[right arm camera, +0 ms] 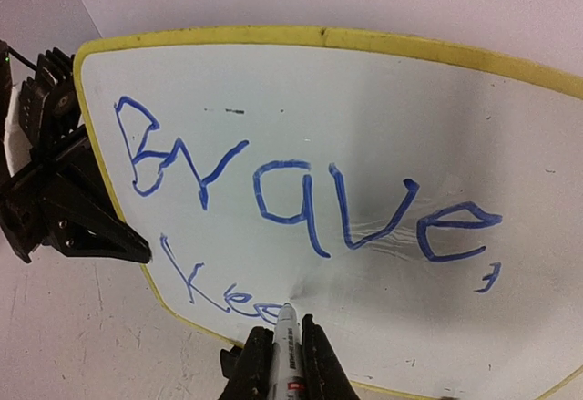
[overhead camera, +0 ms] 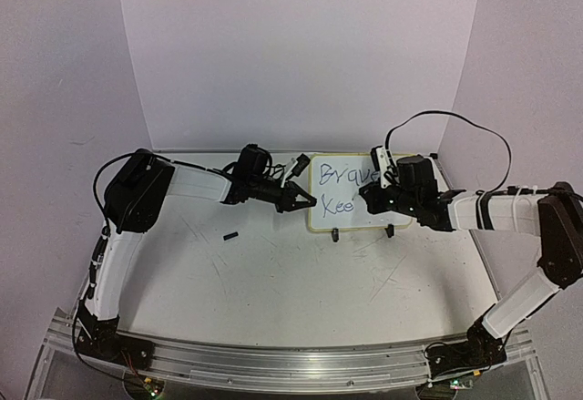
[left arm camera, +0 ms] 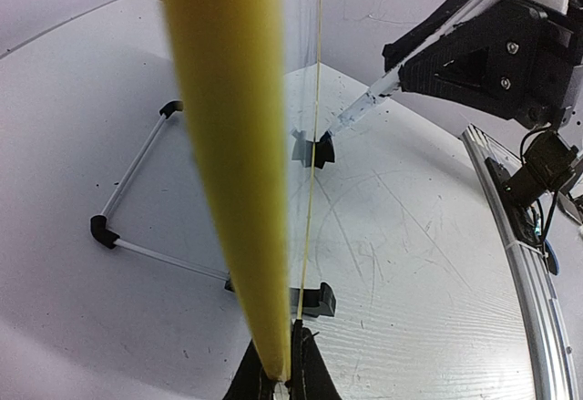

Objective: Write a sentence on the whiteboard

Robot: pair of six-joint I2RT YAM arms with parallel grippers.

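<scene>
**Fig.** Writing under way; top & wrist views. The whiteboard (right arm camera: 364, 99) stands on edge at the back right of the worktop (overhead camera: 301, 282). It rests on its black clip feet (left arm camera: 314, 149) w/ a wire stand (left arm camera: 137, 177) behind as a prop. Left gripper (overhead camera: 305, 201) is clamped on the board's left rim, prob. to steady it against pen pressure. Right gripper (right arm camera: 284, 327) is clamped on a marker (right arm camera: 286, 354), whose tip touches the board just after "Kee" on line 2. Line 1 reads "Brave,". Sentence judged unfinished. A small black piece (overhead camera: 230, 235), poss. the cap, lies well apart, left of the board.
</scene>
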